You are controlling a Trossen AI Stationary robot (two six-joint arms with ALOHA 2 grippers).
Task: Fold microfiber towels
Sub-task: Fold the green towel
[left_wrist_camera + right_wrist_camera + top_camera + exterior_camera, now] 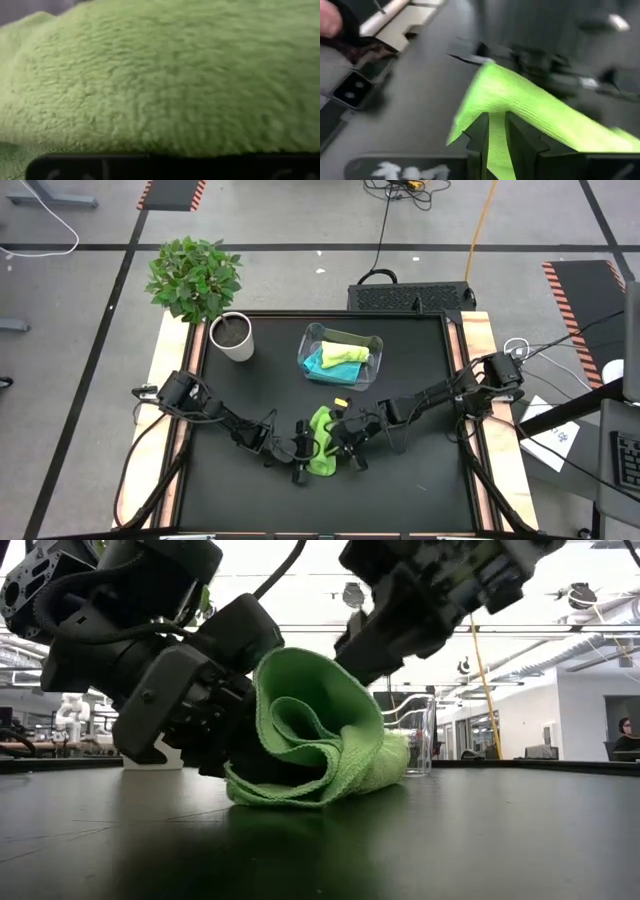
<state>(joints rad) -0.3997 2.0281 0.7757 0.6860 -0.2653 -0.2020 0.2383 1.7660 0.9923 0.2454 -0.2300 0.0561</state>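
Table [260, 480] first: a black top that carries everything, with the clear bin [372, 370] toward its far side as the fixed mark for the rest. A potted plant [231, 337] stands well to the left of the bin. On the near side of the bin, well apart from it, lies the bright green towel [322, 442], bunched and partly lifted between the two arms; from the low camera it curls up into an open, flower-like roll with its lower edge resting on the tabletop. Inside the bin sit a pale yellow-green towel [344, 354] on top of a turquoise towel [318, 364]. I judge the cloth light, limp and fluffy, not fragile and hardly slippery; it will sag and bunch wherever it is unsupported, so the sensible hold is a pinch on an edge or corner, two corners at once if a clean fold is wanted. The left gripper [301, 448] lies low against the green towel on the side away from the bin's right end, fingers spread wide open with pile filling its own camera, so it does not appear pinched on the cloth. The right gripper [496, 134] sits at the towel's opposite side, its two fingers nearly together with a strip of green cloth caught between them.
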